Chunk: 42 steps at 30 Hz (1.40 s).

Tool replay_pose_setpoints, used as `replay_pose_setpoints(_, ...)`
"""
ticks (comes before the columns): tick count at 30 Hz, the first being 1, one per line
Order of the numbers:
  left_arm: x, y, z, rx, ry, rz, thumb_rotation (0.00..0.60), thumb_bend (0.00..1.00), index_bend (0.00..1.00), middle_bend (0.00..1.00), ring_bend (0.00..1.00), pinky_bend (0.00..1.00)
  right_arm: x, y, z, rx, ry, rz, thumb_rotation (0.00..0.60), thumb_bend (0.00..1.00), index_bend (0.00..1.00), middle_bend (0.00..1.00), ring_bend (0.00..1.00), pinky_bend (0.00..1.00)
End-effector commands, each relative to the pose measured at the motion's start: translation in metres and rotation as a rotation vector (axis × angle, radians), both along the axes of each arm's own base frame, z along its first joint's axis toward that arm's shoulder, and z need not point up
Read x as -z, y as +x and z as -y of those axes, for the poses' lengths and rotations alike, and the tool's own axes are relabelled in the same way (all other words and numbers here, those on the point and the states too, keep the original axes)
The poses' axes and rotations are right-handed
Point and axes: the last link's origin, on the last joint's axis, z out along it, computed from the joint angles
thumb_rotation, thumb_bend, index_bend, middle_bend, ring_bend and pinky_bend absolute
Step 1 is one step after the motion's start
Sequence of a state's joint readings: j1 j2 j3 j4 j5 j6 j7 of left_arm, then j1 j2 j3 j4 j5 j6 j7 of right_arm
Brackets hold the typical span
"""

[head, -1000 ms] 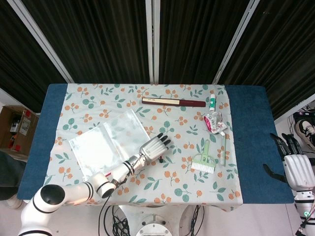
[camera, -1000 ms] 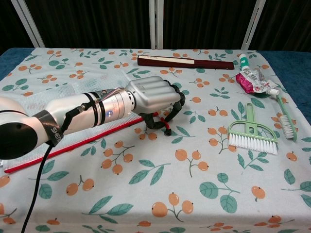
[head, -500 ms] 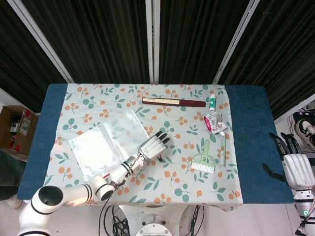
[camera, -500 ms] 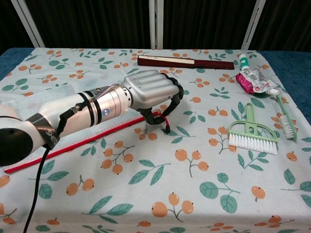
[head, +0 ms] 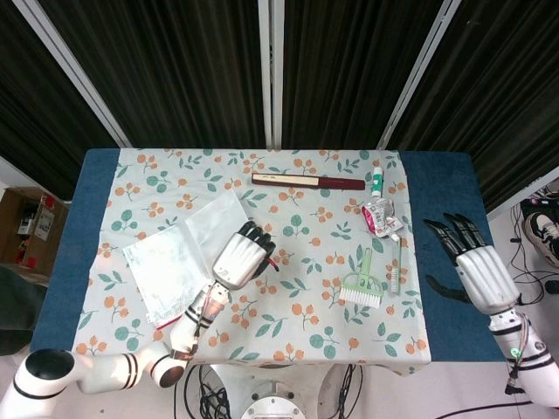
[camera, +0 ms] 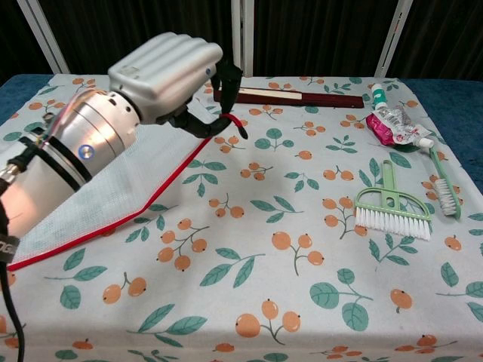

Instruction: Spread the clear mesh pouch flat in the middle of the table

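Left hand (camera: 162,72) fingers pinch mesh pouch (head: 179,253) red edge (corner raised off table (head: 437,196)); right hand (head: 479,272) open, empty.

A: So what's the room like around that setup?

B: Pretty dark backdrop. Black pleated curtains (head: 175,61) hang behind the table, split up by white frame bars (head: 271,70), some upright, some slanted.

A: And the table?

B: Blue top (head: 445,262), mostly covered by a pale tablecloth (head: 306,332) printed with orange berries and green leaves. The blue shows at both ends.

A: Anything on the floor?

B: Light floor. There's a cardboard box (head: 26,227) off to the left, and over at the right edge a pair of sneakers (head: 543,229) with some black cables (head: 534,271) lying near them. Light looks even, no hard shadows.
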<state>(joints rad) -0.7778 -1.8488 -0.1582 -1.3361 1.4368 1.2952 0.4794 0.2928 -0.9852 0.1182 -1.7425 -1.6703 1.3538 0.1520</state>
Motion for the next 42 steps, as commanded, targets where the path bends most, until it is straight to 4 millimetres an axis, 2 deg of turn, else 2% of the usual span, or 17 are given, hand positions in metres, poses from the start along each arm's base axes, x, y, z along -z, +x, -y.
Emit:
replay_pose_setpoints(1, -0.018, -0.008, 0.009, -0.029, 0.066, 0.032, 0.600, 0.38, 0.69, 0.58, 0.49, 0.45, 0.006, 0.034, 0.018, -0.103, 0.046, -0.012, 0.600, 0.18, 0.01, 0.13, 0.00, 0.00)
replay_pose_setpoints(6, -0.040, -0.014, 0.021, -0.078, 0.141, 0.109, 0.600, 0.38, 0.70, 0.66, 0.58, 0.57, 0.025, 0.077, 0.044, -0.199, 0.128, -0.028, 0.600, 0.18, 0.04, 0.13, 0.00, 0.00)
replay_pose_setpoints(10, -0.050, -0.017, 0.030, -0.100, 0.180, 0.147, 0.600, 0.38, 0.72, 0.71, 0.63, 0.62, 0.044, 0.110, 0.064, -0.264, 0.192, -0.048, 0.600, 0.18, 0.06, 0.13, 0.00, 0.00)
replay_pose_setpoints(16, -0.060, -0.023, 0.042, -0.137, 0.208, 0.190, 0.600, 0.38, 0.72, 0.76, 0.68, 0.64, 0.072, 0.156, 0.088, -0.329, 0.265, -0.057, 0.600, 0.18, 0.12, 0.13, 0.00, 0.01)
replay_pose_setpoints(23, -0.068, -0.028, 0.054, -0.155, 0.228, 0.225, 0.600, 0.38, 0.72, 0.76, 0.68, 0.64, 0.100, 0.197, 0.110, -0.375, 0.325, -0.073, 0.600, 0.19, 0.24, 0.14, 0.00, 0.01)
replay_pose_setpoints(26, -0.070, -0.030, 0.059, -0.158, 0.239, 0.232, 0.600, 0.38, 0.72, 0.76, 0.68, 0.64, 0.113, 0.213, 0.117, -0.388, 0.351, -0.075, 0.600, 0.21, 0.32, 0.15, 0.00, 0.01)
replay_pose_setpoints(30, -0.073, -0.032, 0.063, -0.162, 0.246, 0.231, 0.600, 0.37, 0.72, 0.76, 0.68, 0.64, 0.132, 0.229, 0.124, -0.397, 0.382, -0.067, 0.600, 0.22, 0.35, 0.16, 0.00, 0.01)
replay_pose_setpoints(42, -0.079, -0.039, 0.072, -0.186, 0.258, 0.239, 0.600, 0.37, 0.72, 0.76, 0.68, 0.64, 0.177, 0.266, 0.129, -0.423, 0.482, -0.006, 0.600, 0.23, 0.30, 0.16, 0.00, 0.01)
